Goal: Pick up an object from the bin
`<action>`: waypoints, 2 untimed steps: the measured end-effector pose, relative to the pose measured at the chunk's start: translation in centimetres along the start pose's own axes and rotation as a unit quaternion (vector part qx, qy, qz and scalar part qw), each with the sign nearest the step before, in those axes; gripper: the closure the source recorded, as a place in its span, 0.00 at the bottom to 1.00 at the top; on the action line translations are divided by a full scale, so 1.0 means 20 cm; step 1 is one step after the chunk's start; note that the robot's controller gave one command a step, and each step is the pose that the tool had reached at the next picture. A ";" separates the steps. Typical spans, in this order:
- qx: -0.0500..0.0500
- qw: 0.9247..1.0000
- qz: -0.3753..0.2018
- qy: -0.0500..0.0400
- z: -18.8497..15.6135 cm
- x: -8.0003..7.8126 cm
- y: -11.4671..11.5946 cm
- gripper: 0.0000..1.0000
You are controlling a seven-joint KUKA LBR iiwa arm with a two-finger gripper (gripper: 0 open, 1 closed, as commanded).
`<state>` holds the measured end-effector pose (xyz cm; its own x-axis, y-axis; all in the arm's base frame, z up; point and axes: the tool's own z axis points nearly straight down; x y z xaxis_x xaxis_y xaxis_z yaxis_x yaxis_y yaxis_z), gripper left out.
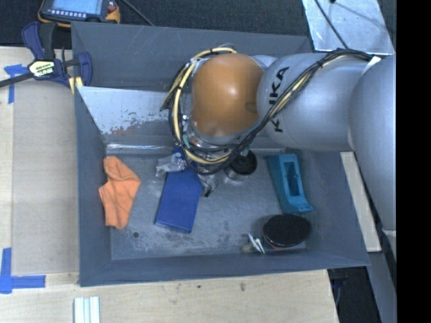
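Gripper (204, 178) was low inside the grey bin (91, 214), near the middle of the floor. It sat largely under the arm's orange cover (224, 96) and a loop of cables. Could not tell whether it was open or shut, and nothing was seen held in it.

Nearest thing: a blue flat rectangular pad (178, 202), lying tilted on the floor. Its upper end was directly beneath the gripper's tip and the rest ran away toward the near wall. Contact between them could not be confirmed.

- Crumpled silvery scrap (168, 167): just beside the gripper, on its left in the view.
- Orange cloth (119, 190): bunched farther out on that side, well apart.
- Teal block (289, 182) with a slot: on the opposite side, near but apart.
- Black round disc (286, 229): beyond the teal block, toward the near wall.
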<state>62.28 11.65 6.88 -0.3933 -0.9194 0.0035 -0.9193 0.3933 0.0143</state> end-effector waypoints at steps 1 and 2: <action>0.000 1.000 0.000 0.000 0.00 0.00 0.00 1.00; 0.000 1.000 0.000 0.000 -0.01 0.00 0.00 1.00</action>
<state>62.21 11.65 7.09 -0.3933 -0.9194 0.0035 -0.9193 0.3933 0.0136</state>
